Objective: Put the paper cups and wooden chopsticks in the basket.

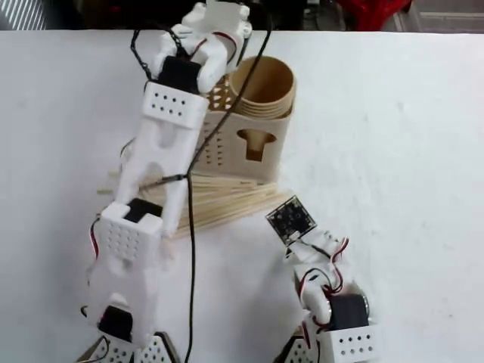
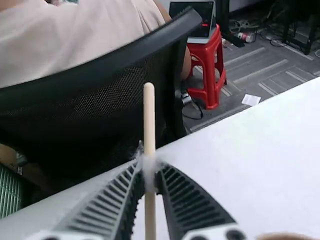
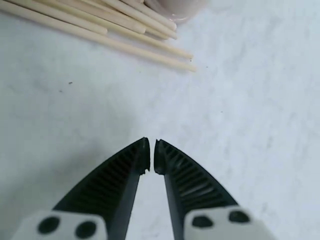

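My left gripper point(image 2: 149, 172) is shut on one wooden chopstick point(image 2: 149, 115), which stands upright between the fingers. In the high view the left arm point(image 1: 170, 113) stretches over the back of the cream basket point(image 1: 249, 144). Stacked paper cups point(image 1: 262, 85) sit inside the basket on its right side. A pile of wooden chopsticks point(image 1: 219, 198) lies on the table against the basket's front. My right gripper point(image 3: 151, 150) is shut with nothing in it, low over the bare table a short way from the chopstick ends point(image 3: 150, 42).
The white table point(image 1: 408, 151) has free room to the right of the basket. The table's far edge point(image 1: 363, 30) runs just behind the basket. A black cable point(image 1: 189, 249) hangs along the left arm. The right arm's base point(image 1: 340, 325) sits at the near edge.
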Robot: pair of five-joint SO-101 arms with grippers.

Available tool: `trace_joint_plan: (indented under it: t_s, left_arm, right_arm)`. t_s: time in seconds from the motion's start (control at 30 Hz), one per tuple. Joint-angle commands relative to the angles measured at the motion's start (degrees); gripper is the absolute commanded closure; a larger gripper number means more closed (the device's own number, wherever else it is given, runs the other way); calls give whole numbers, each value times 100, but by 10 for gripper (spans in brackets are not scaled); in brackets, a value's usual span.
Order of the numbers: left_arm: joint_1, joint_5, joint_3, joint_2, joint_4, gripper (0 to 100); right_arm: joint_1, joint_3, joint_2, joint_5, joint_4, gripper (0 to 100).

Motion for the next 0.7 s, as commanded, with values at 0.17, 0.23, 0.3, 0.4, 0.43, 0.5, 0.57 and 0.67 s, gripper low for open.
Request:
trace_joint_plan:
  t_s: [0.17, 0.23, 0.3, 0.4, 0.43, 0.5, 0.57, 0.67]
  left_arm:
    - [-163, -9, -1978, -66, 738, 978]
    - [-224, 18, -2215, -57, 738, 978]
    - [-330, 413, -2470, -57, 747, 978]
    - [-488, 1020, -2945, -101, 1011, 978]
    - [-514, 1134, -3121, -101, 1213, 978]
    - [-497, 1222, -3095, -215, 1741, 978]
    - [-488, 1222, -3042, -409, 2400, 978]
    - [-523, 1213, -3068, -558, 3147, 978]
  right_arm:
    - [66, 105, -48, 79, -268, 961]
    - [66, 105, -48, 79, -259, 961]
    - [66, 105, -48, 79, -259, 961]
    - [66, 105, -48, 79, -259, 961]
    - [66, 105, -48, 79, -259, 961]
    - [66, 105, -48, 79, -259, 961]
    - [57, 105, -48, 79, -259, 961]
    - [48, 105, -48, 79, -277, 961]
